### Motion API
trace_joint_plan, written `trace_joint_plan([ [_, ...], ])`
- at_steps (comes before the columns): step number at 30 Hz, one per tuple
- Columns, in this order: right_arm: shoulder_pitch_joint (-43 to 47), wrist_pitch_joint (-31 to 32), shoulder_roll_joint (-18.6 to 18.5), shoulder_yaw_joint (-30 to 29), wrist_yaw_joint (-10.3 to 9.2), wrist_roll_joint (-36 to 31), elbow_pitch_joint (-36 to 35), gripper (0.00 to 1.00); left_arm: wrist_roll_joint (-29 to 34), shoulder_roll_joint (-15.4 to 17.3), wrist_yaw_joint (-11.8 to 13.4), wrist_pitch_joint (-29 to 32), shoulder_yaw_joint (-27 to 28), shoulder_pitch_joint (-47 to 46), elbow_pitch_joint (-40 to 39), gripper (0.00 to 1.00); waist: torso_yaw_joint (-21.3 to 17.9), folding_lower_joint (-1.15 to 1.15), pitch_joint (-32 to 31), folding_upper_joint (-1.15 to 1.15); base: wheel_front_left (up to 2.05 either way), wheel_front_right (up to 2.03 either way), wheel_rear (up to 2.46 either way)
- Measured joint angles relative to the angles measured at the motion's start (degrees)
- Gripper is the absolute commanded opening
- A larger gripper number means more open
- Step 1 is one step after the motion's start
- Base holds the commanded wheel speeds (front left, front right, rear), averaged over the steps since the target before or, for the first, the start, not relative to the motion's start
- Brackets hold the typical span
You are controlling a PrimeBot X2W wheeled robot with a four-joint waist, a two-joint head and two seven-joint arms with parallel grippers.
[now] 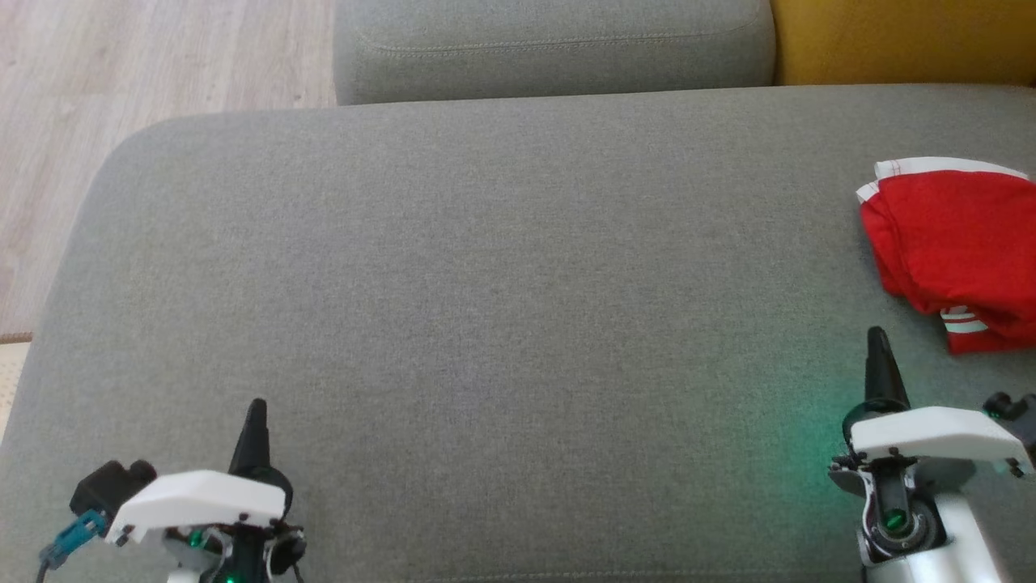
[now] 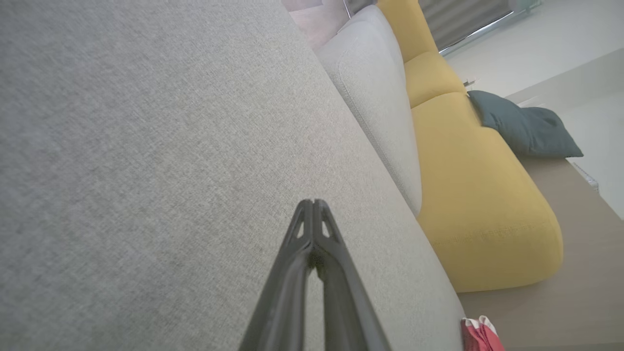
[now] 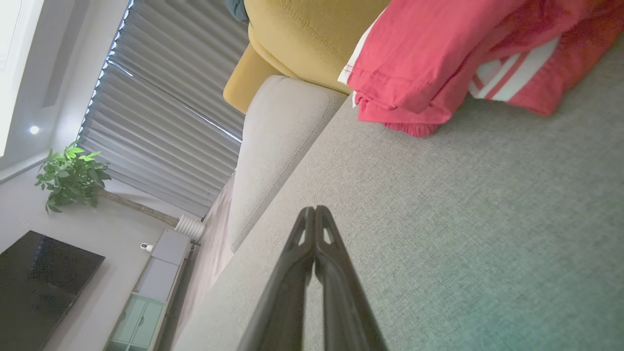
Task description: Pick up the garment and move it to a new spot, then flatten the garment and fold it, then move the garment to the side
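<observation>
Grey cushion [image 1: 486, 243] bears red garment [image 1: 959, 243] near right gripper [image 1: 877, 338].

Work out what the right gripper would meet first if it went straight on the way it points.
Probably the grey sofa seat, or the grey back cushion beyond it; depth is unclear. The shut right gripper points past the red garment, which lies to one side.

Left gripper [image 2: 313, 202]: rises from 6 o'clock, fingers pressed together, holding nothing.
Grey seat [image 2: 146, 146]: spans the 9 o'clock half.
Grey backrest [image 2: 375, 97]: toward 1 o'clock.
Yellow sofa [image 2: 477, 204]: 3 o'clock, against the backrest.
Dark pillow [image 2: 526, 129]: 2 o'clock, touching the yellow sofa.
Garment [image 2: 480, 336]: red, white-edged, 5 o'clock, cut off by the frame.
</observation>
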Motion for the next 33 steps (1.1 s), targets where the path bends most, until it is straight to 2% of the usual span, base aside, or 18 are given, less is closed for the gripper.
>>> trace_joint_plan([
  [33, 2.18, 5.28, 0.00, -2.00, 0.00, 21.65, -5.83, 0.00, -19.36, 0.01, -3.11, 5.08, 3.38, -1.10, -2.11, 0.00, 0.03, 0.00, -0.98, 0.00, 0.00, 0.00, 0.00],
])
